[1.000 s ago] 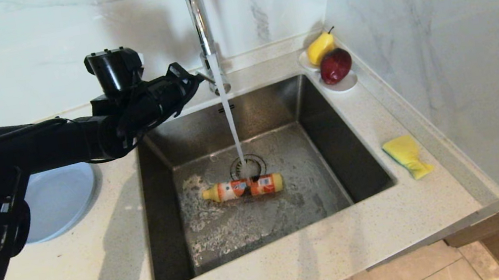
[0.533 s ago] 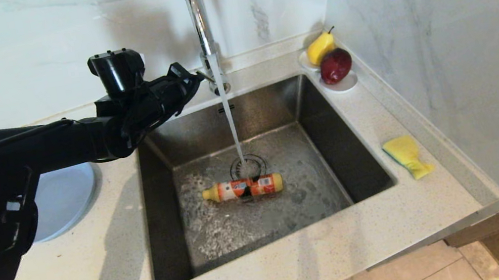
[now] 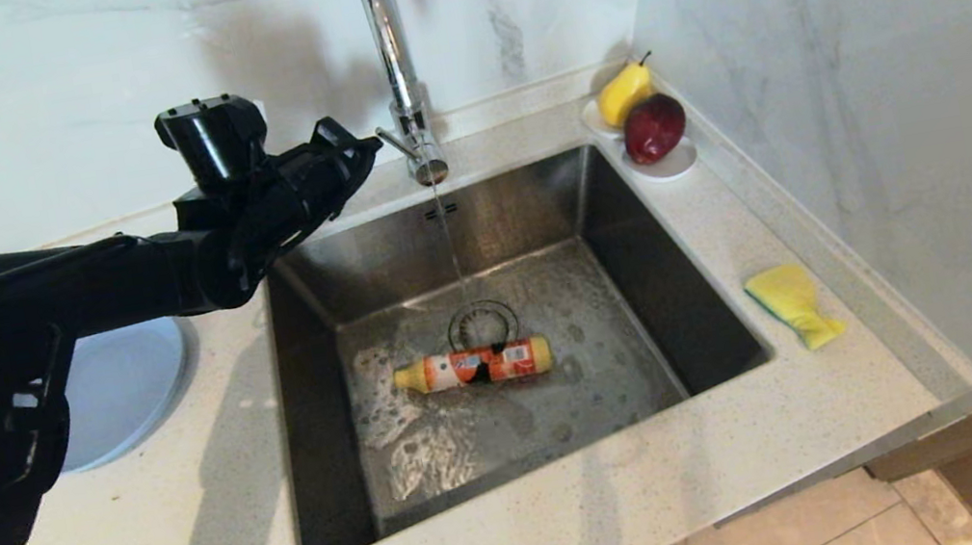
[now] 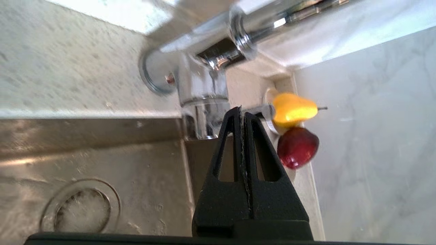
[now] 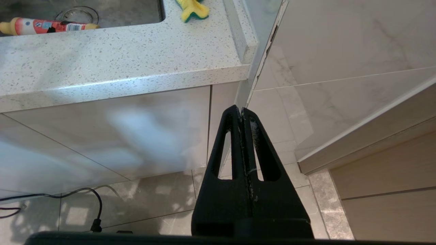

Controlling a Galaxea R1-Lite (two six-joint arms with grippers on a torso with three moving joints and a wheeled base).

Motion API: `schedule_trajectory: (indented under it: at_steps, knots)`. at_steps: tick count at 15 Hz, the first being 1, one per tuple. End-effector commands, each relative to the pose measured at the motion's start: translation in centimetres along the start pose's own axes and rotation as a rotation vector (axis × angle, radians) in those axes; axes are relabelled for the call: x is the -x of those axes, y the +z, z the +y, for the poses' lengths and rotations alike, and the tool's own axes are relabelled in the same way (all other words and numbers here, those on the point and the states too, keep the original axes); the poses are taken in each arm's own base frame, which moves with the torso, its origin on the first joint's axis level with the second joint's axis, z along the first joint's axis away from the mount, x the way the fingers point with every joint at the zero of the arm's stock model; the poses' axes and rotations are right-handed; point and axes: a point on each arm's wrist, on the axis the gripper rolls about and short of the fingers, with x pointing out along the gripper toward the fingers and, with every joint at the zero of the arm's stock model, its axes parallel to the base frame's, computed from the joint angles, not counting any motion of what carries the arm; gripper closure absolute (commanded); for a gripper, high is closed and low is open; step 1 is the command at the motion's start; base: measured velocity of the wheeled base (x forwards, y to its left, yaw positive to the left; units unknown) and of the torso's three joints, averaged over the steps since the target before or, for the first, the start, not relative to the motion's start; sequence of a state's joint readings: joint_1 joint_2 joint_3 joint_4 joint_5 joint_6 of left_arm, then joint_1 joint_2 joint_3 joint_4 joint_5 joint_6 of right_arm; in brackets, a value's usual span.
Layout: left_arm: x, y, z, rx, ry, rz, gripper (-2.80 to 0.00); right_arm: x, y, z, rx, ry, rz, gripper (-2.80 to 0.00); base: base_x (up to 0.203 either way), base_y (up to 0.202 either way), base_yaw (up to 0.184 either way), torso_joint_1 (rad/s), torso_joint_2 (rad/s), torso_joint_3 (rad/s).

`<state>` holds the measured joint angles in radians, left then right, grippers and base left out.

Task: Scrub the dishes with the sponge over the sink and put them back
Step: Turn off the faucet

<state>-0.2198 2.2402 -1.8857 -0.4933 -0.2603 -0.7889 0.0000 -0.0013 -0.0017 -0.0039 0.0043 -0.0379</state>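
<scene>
My left gripper (image 3: 367, 146) is shut and empty, its tips close to the left of the chrome faucet's (image 3: 408, 119) small lever. In the left wrist view the shut gripper (image 4: 242, 111) points at the faucet base (image 4: 201, 102). A thin trickle of water falls into the steel sink (image 3: 314, 417). The yellow sponge (image 3: 793, 304) lies on the counter right of the sink, also in the right wrist view as the sponge (image 5: 192, 8). A grey-blue plate (image 3: 124, 388) sits on the counter at left, partly behind my left arm. My right gripper (image 5: 241, 112) hangs shut above counter height, before the cabinet front.
An orange detergent bottle (image 3: 472, 365) with a yellow cap lies on the wet sink floor by the drain (image 3: 482, 320). A white dish with a pear (image 3: 623, 92) and a red apple (image 3: 653, 127) stands in the back right corner. Marble walls close off back and right.
The full stream of water has thinned to a trickle. My left gripper has moved slightly to the left, still at the faucet lever. The bottle and sponge have not moved.
</scene>
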Motion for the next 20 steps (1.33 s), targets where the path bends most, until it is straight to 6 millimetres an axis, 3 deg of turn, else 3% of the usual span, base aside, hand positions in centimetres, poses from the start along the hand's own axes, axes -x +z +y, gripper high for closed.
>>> schedule_trajectory:
  at_steps: [1, 7, 9, 13, 17, 20]
  knots:
    - [0.0, 0.3, 0.5, -0.001, -0.002, -0.013, 0.0, 0.0, 0.0, 0.0, 0.0, 0.0, 0.001, 0.0, 0.0, 0.0, 0.0, 0.0, 0.0, 0.0]
    - [0.3, 0.6, 0.5, 0.001, 0.008, -0.013, 0.0, 0.0, 0.0, 0.0, 0.0, 0.0, 0.0, 0.0, 0.0, 0.0, 0.0, 0.0, 0.0, 0.0]
    - [1.3, 0.9, 0.0, 0.003, 0.024, -0.003, 0.0, 0.0, 0.0, 0.0, 0.0, 0.0, 0.001, 0.0, 0.0, 0.0, 0.0, 0.0, 0.0, 0.0]
    - [4.6, 1.4, -1.7, 0.004, 0.05, 0.024, 0.0, 0.0, 0.0, 0.0, 0.0, 0.0, 0.001, 0.0, 0.0, 0.0, 0.0, 0.0, 0.0, 0.0]
    - [10.5, 1.7, -4.5, -0.045, 0.123, 0.103, 0.0, 0.0, 0.0, 0.0, 0.0, 0.0, 0.001, 0.0, 0.0, 0.0, 0.0, 0.0, 0.0, 0.0]
    - [15.4, 0.2, -5.0, -0.066, 0.212, 0.205, 0.0, 0.0, 0.0, 0.0, 0.0, 0.0, 0.001, 0.0, 0.0, 0.0, 0.0, 0.0, 0.0, 0.0]
